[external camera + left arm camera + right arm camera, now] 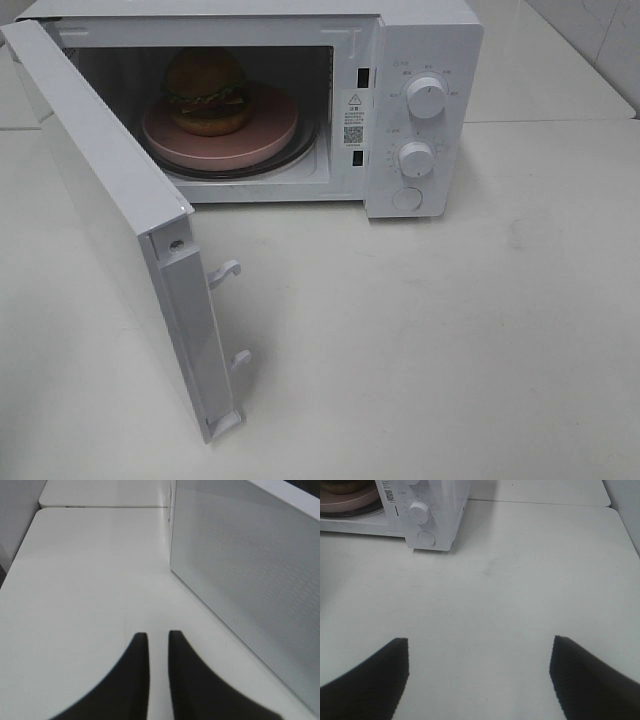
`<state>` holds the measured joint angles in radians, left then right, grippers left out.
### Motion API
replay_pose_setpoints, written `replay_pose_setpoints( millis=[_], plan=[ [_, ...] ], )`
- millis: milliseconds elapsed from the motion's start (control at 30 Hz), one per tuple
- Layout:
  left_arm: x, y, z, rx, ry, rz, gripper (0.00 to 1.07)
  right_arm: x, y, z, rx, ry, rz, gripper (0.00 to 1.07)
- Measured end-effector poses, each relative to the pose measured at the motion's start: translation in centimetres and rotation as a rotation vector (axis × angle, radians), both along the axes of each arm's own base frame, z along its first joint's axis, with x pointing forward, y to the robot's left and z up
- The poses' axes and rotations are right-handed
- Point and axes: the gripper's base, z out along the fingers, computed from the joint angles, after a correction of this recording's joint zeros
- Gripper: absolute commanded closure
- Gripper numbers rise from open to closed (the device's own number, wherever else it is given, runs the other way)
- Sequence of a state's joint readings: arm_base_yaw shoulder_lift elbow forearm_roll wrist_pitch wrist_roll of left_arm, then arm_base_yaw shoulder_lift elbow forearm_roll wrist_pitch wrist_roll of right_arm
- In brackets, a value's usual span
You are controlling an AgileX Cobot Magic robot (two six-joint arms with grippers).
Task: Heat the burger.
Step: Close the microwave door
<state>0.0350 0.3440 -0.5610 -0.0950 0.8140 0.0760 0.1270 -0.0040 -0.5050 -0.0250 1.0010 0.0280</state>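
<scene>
The burger [207, 90] sits on a pink plate [265, 135] inside the white microwave [425, 60], whose door [100, 220] swings wide open toward the front left. No arm shows in the exterior high view. My left gripper [158, 635] hovers over the white table beside the door's outer face [250, 570], its fingers drawn nearly together with nothing between them. My right gripper [481, 642] is open and empty above the table, well in front of the microwave's control panel [427, 515]. The plate's edge [350, 497] shows in the right wrist view.
Two knobs [427, 98] [415, 158] and a round button [407, 198] are on the microwave's right panel. Door latches [226, 272] stick out from the open door's edge. The white table [450, 350] extends in front and to the right.
</scene>
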Motion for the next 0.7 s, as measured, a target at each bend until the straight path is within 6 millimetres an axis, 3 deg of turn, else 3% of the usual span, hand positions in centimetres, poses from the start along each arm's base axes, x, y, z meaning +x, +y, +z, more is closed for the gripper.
replay_pose_setpoints(
  millis=[167, 233, 633, 700],
  plan=[
    [2.2, 0.2, -0.4, -0.001, -0.032, 0.013, 1.07, 0.0, 0.0, 0.0, 0.000, 0.000, 0.000, 0.32],
    [4.0, 0.3, -1.7, 0.013, -0.054, 0.014, 1.07, 0.0, 0.0, 0.0, 0.000, 0.000, 0.000, 0.32],
    [7.9, 0.8, -4.7, 0.017, -0.184, 0.057, 1.07, 0.0, 0.0, 0.0, 0.000, -0.001, 0.000, 0.32],
    [9.3, 1.1, -5.6, 0.030, -0.225, 0.084, 1.07, 0.0, 0.0, 0.0, 0.000, -0.001, 0.000, 0.32]
  ],
)
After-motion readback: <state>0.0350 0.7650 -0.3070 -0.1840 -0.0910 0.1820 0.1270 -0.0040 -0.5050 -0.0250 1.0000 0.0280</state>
